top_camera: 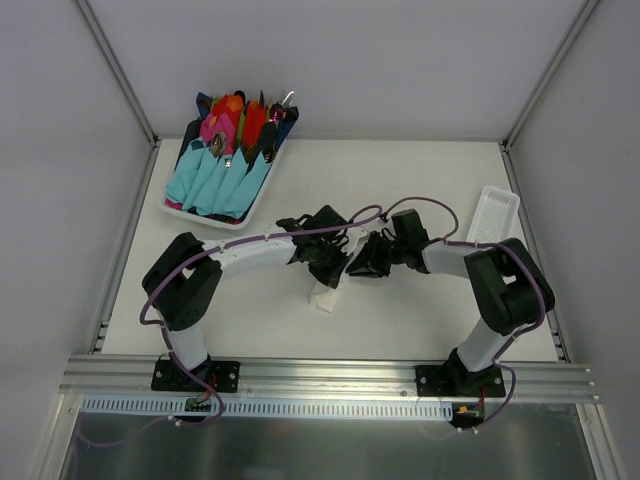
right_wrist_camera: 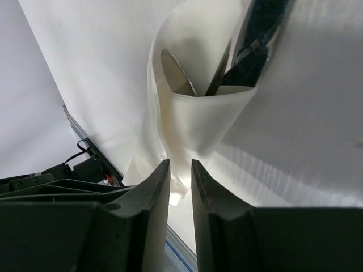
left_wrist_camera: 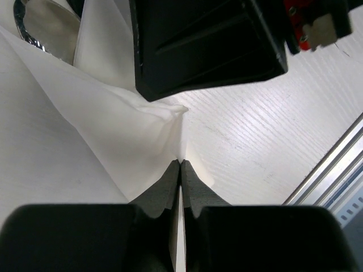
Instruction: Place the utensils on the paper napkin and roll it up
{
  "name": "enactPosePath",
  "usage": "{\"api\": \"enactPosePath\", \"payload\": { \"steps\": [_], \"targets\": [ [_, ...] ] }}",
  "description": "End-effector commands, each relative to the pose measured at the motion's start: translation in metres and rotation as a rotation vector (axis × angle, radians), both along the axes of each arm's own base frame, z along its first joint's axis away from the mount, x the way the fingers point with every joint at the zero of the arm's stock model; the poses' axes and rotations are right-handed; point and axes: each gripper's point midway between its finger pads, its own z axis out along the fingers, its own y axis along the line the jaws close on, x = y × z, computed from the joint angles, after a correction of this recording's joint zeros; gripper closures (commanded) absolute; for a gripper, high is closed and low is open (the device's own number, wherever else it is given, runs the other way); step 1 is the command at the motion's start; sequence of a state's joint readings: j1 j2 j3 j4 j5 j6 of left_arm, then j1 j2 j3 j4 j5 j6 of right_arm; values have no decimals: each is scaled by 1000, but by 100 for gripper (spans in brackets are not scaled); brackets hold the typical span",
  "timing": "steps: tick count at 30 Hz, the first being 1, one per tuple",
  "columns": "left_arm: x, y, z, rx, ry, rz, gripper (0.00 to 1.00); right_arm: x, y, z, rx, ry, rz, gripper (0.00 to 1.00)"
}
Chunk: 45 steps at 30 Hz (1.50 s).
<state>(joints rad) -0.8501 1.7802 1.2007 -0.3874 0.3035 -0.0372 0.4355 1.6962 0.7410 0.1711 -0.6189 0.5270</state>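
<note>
Centre of table (top_camera: 420,170): paper napkin (top_camera: 325,297) half-rolled, utensils (right_wrist_camera: 227,68) tucked in open end. Fold pinched tight in left gripper (left_wrist_camera: 180,164); right gripper (right_wrist_camera: 180,164) narrowly parted, roll's tail between tips.

Two side items on your table (top_camera: 400,320)
At the far left corner you see a bin (top_camera: 200,217) packed with light-blue bundles (top_camera: 215,180) and pink and red bundles (top_camera: 232,120); a white ribbed tray (top_camera: 497,213) lies along the right edge.

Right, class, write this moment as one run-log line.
left gripper: shut on paper napkin | right gripper: open, at napkin fold | utensils: inside folded napkin | roll: loose, not finished
</note>
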Motion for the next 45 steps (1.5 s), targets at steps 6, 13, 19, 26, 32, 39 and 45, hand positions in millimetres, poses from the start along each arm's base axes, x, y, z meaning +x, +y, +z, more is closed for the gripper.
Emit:
{"api": "enactPosePath", "payload": {
  "steps": [6,13,19,26,32,39,45],
  "targets": [
    [1,-10,17,-73,45,-1,100,7,-20,23,42,-73,-42,89],
    [4,-10,26,-108,67,21,100,13,-13,14,70,-52,-51,92],
    [8,-8,31,-130,85,44,100,15,-2,15,109,-51,-42,93],
    [13,-11,38,-162,113,63,100,13,16,13,128,-43,-17,93],
    [9,-16,45,-202,145,57,100,10,22,-5,112,-6,-16,93],
    [-5,-26,45,-251,247,35,100,6,18,-24,77,48,-43,95],
    [-14,-36,34,-279,314,22,100,3,15,-32,64,75,-59,96]
  ]
}}
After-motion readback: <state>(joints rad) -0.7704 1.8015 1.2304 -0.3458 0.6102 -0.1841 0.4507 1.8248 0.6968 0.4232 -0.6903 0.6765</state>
